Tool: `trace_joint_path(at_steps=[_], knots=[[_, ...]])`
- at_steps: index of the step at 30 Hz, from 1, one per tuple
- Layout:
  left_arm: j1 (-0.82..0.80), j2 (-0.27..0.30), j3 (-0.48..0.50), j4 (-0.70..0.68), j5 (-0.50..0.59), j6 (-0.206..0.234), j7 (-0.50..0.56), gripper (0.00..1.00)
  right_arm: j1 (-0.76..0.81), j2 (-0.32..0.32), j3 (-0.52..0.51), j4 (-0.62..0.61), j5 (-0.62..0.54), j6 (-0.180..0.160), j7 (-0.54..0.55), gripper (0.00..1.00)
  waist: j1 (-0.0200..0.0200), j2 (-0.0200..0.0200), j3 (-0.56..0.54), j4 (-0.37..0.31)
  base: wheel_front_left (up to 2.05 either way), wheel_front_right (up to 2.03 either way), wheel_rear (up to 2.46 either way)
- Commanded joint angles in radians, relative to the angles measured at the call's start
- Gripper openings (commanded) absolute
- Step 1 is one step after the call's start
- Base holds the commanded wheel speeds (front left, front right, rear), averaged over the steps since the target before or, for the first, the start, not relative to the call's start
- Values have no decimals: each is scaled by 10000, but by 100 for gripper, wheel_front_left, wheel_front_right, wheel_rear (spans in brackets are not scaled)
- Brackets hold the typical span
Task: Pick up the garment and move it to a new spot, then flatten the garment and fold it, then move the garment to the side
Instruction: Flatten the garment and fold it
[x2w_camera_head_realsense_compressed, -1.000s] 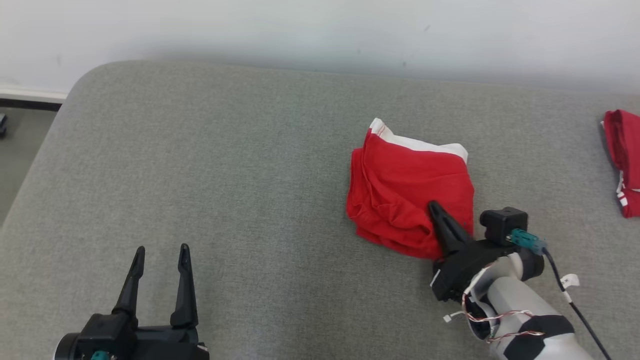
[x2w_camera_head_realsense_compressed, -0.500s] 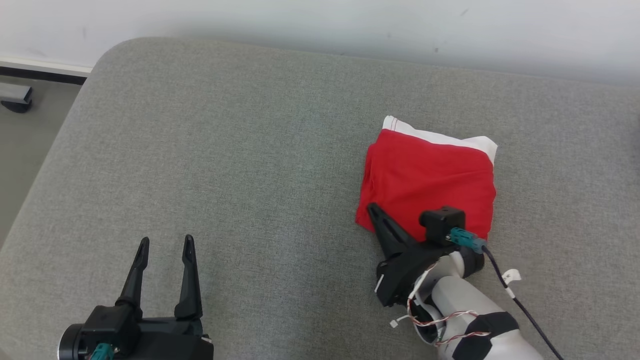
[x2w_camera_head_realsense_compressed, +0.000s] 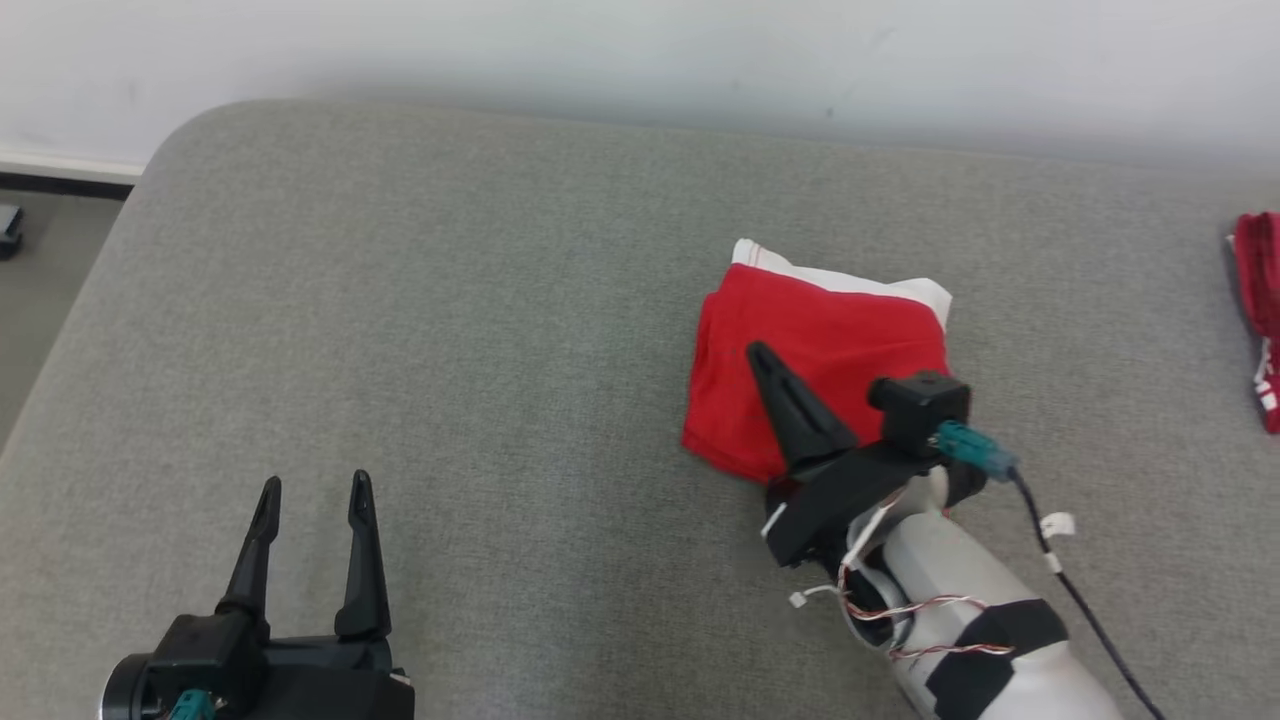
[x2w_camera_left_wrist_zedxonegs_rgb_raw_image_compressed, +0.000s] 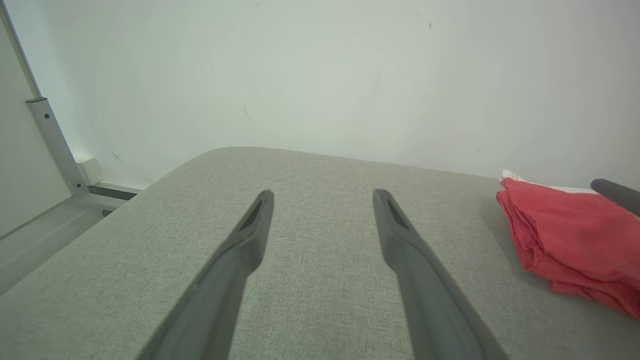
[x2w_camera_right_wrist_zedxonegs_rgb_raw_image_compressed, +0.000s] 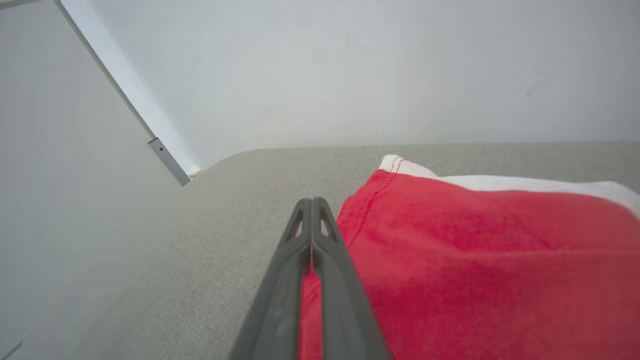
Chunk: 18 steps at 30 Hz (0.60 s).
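My left gripper (x2w_camera_head_realsense_compressed: 315, 482): nearest to me at the lower left, its two long dark fingers spread wide apart with nothing between them; it hangs over bare cushion, well apart from the cloth. In the left wrist view (x2w_camera_left_wrist_zedxonegs_rgb_raw_image_compressed: 322, 195) the fingers frame empty grey weave.

Surface: a grey woven upholstered cushion with a rounded corner (x2w_camera_head_realsense_compressed: 500, 350), running under both of my grippers.

My right forearm: a pale sleeve banded with black tape (x2w_camera_head_realsense_compressed: 970, 620), with loose thin wires at the wrist and a black cable (x2w_camera_head_realsense_compressed: 1080, 600) trailing off it.

My right gripper (x2w_camera_head_realsense_compressed: 760, 352): fingers pressed tight together into one dark wedge, lying over the near left part of the garment. In the right wrist view (x2w_camera_right_wrist_zedxonegs_rgb_raw_image_compressed: 311, 201) the tips meet just past the cloth's left hem. I see red below the fingers, and I cannot tell whether any cloth is pinched.

Garment: a folded red fabric garment (x2w_camera_head_realsense_compressed: 830, 340) lying on the cushion right of centre, under my right gripper, with layered edges on its left side (x2w_camera_left_wrist_zedxonegs_rgb_raw_image_compressed: 565, 230).

Waistband: a white band (x2w_camera_head_realsense_compressed: 850, 280) along the garment's far edge.

Other cloth: a second red and white piece (x2w_camera_head_realsense_compressed: 1262, 300) at the far right edge of the cushion.

Backdrop: a plain pale wall (x2w_camera_head_realsense_compressed: 600, 50) behind the cushion.
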Motion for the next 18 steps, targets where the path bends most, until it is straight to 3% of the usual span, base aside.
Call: trace_joint_path(at_steps=[1, 18], knots=[[124, -8, 67, -8, 57, -1, -27, 100, 199, -110, -98, -143, -116, -29, -42, 0, -1, -1, -202, -270, 0, 0, 0], [743, 25, 799, 51, 630, -265, -27, 100, 2596, -1320, -2524, -3222, -705, -29, -42, 0, -1, -1, -1070, -1960, 0, 0, 0]])
